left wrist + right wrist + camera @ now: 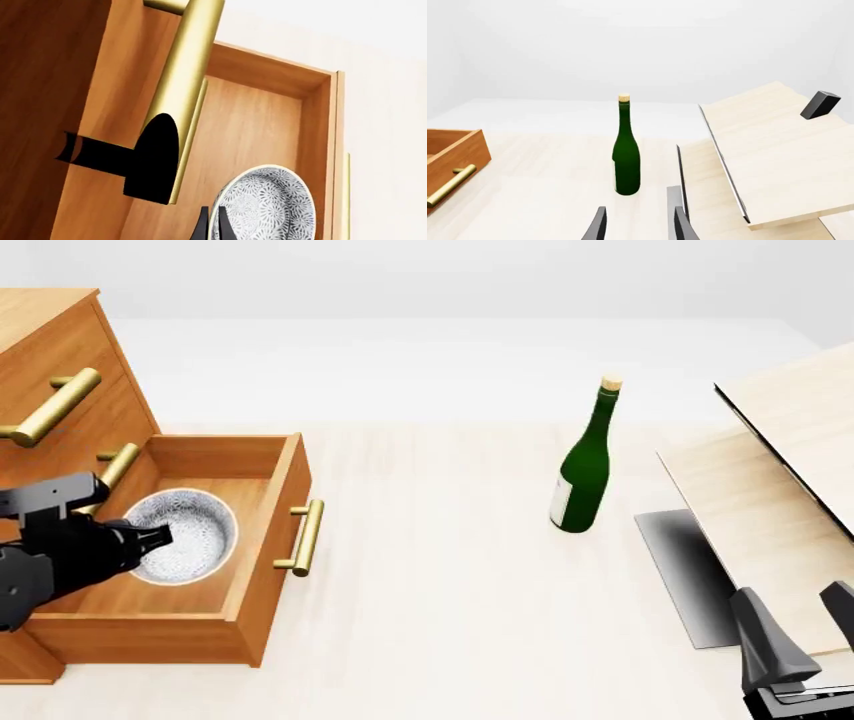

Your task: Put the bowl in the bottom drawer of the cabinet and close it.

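Nearest the front camera, at the lower right corner of the frame, I see my right gripper (801, 635), a dark two-fingered unit with its jaws apart and nothing between them; its wrist view shows the same gap (637, 225). At the lower left of the front view, my left gripper (163, 535) reaches into the pulled-out bottom drawer (274, 530), an orange-brown wooden box with a brass bar handle (306, 537) on its front. I see its fingers (203, 227) pinching the rim of the small round white bowl with fine grey speckling (184, 535), so the jaws are closed on the bowl, which sits inside the drawer cavity. I cannot tell whether the bowl touches the drawer floor. The tall orange-brown wooden cabinet (60, 350) occupies the upper left of the frame. A green glass bottle with a cork (585, 465) stands upright right of centre, well apart from the drawer. Pale light-wood boards (787, 480) lie tilted along the right edge.
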Robot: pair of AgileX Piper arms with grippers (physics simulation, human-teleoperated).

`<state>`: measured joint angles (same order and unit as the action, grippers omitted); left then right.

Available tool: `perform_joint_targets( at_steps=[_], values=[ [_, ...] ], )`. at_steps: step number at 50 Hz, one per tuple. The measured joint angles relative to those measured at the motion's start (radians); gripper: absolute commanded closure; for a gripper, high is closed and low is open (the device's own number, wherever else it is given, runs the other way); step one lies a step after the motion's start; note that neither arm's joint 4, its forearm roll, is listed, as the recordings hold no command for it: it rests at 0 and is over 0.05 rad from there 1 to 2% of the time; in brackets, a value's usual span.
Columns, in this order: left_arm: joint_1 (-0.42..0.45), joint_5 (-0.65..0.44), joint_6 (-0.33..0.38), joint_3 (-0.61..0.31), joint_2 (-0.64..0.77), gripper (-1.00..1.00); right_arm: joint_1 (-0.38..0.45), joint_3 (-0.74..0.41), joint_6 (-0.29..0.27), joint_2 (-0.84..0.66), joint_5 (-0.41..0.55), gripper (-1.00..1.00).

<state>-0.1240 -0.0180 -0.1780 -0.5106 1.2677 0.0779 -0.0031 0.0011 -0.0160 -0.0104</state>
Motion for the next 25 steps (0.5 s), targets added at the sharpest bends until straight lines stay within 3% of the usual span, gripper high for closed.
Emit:
perform_joint_targets(
  at_steps=[25],
  values=[
    [-0.006, 0.037, 0.028, 0.006, 0.047, 1.0, 0.0, 0.0, 0.0, 0.0, 0.0, -1.0]
  ],
)
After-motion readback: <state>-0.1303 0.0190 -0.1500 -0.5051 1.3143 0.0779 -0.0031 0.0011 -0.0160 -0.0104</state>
